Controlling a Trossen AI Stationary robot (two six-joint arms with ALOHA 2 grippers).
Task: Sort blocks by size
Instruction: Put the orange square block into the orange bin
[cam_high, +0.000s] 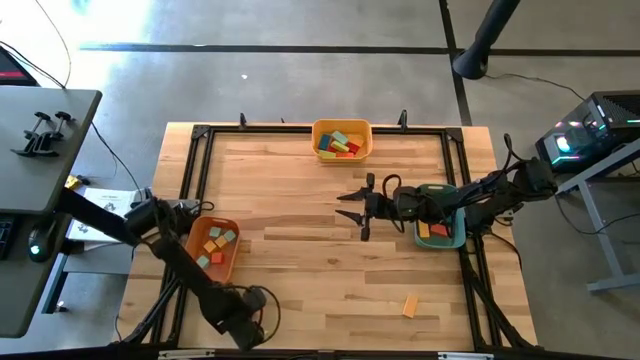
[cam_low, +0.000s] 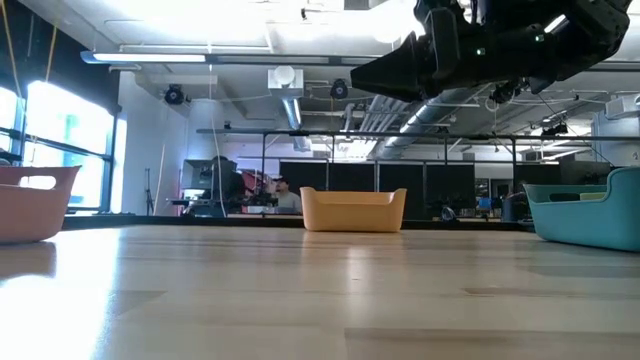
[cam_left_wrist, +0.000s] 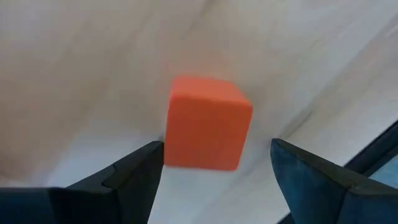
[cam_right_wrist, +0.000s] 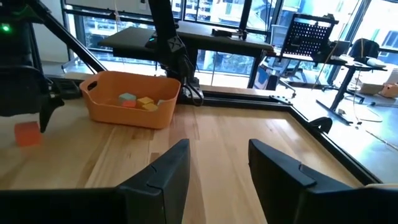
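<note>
Left pincer (cam_left_wrist: 211, 168), open, straddles an orange block (cam_left_wrist: 207, 122) on the counter (cam_high: 320, 250), lower left; next, close. Right pincer (cam_high: 358, 208) waits open, centre.

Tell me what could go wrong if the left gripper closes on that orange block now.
1. The orange block sits off-centre between the open fingers of the left gripper, nearly against one finger, so closing may push or twist it rather than clamp it squarely.
2. It appears to lie near the front edge of the table; a nudge might slide it towards the rail.
The right gripper waits open over mid-table.
</note>
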